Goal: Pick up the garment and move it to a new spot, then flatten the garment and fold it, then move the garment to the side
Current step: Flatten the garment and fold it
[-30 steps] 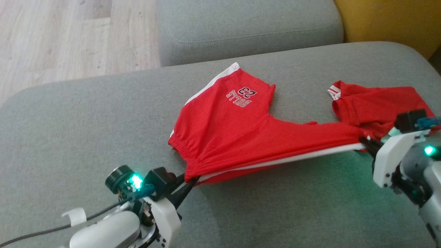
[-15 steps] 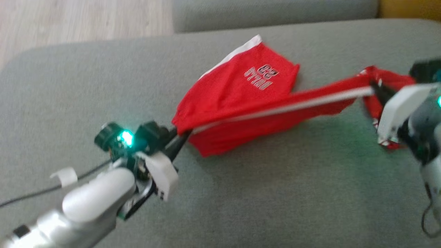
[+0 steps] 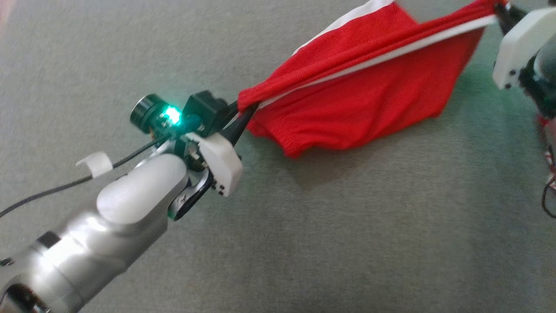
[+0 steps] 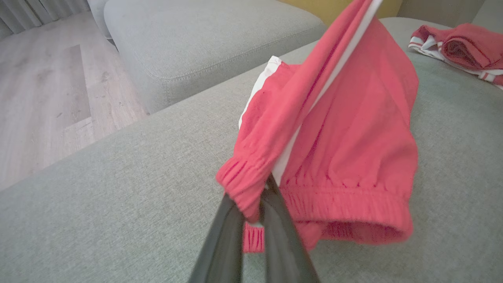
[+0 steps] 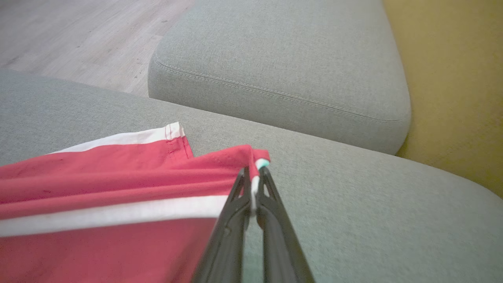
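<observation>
Red shorts (image 3: 369, 91) stretch taut over the sofa (image 3: 347, 226), your left gripper (image 3: 244, 112) and right gripper (image 3: 499, 9) each clamped on a corner. Pull wider and a pinch could slip.

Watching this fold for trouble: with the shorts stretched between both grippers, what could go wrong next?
1. The right gripper pinches just a thin hem corner of the shorts; under tension it may slip out.
2. The shorts hang bunched below the taut stripe, so laying them down could trap folds.
3. Another red garment lies on the cushion nearby; the shorts might land on it.
</observation>
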You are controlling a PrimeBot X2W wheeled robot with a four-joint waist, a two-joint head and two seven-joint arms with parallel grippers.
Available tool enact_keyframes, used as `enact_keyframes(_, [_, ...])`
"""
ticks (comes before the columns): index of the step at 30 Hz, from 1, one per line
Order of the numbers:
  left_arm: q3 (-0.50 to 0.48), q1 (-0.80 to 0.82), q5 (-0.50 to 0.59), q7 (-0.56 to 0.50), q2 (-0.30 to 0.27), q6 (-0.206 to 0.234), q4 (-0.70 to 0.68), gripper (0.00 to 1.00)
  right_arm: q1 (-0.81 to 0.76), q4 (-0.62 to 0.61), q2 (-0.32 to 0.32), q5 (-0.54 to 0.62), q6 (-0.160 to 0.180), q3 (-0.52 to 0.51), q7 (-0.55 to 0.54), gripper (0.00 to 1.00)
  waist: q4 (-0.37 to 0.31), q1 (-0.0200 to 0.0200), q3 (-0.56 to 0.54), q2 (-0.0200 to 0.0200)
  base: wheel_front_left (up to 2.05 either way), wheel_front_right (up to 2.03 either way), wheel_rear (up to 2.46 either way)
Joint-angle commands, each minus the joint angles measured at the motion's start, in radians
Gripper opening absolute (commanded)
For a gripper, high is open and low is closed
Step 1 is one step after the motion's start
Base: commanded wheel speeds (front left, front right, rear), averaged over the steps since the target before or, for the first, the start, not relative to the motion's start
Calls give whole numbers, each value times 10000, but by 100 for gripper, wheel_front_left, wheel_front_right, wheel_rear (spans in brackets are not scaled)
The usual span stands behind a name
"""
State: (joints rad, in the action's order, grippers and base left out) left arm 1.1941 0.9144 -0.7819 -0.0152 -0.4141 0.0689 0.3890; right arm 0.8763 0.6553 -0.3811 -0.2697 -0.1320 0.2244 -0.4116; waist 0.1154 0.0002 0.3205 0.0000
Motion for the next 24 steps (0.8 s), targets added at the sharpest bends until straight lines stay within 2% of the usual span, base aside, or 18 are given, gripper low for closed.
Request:
enact_keyframes(1, [-484, 595, 87, 95, -197, -28, 138, 0, 541, 52, -194, 167, 13, 33, 187, 0, 569, -2, 562, 0, 0, 0, 0])
enact_keyframes(6, [-399, 1026, 171, 287, 441, -300, 893, 0, 1543, 1403, -125, 467, 13, 279, 709, 0, 1099, -2, 942, 0, 0, 0, 0])
enact_keyframes(15, [-281, 1385, 241, 563, 1128, -580, 1722, 0, 2386, 2741, -60, 695, 13, 547, 1461, 0, 1537, -2, 1265, 0, 0, 0, 0])
enact_keyframes(17, [-273, 1460, 244, 624, 1266, -613, 1909, 1, 2582, 2958, -71, 801, 13, 585, 1823, 100, 1621, -2, 1333, 0, 0, 0, 0])
enact_keyframes(19, [-277, 1494, 226, 693, 1390, -632, 2097, 73, 2747, 3160, 6, 776, 13, 594, 2203, 100, 1676, -2, 1357, 0, 0, 0, 0])
enact_keyframes(20, [-264, 1495, 225, 722, 1444, -641, 2193, 100, 2814, 3262, 29, 757, 13, 600, 2391, 100, 1696, -2, 1352, 0, 0, 0, 0])
enact_keyframes(24, [-217, 1435, 209, 824, 1555, -662, 2520, 100, 2982, 3752, 69, 841, 13, 677, 2923, 100, 1674, -2, 1225, 0, 0, 0, 0])
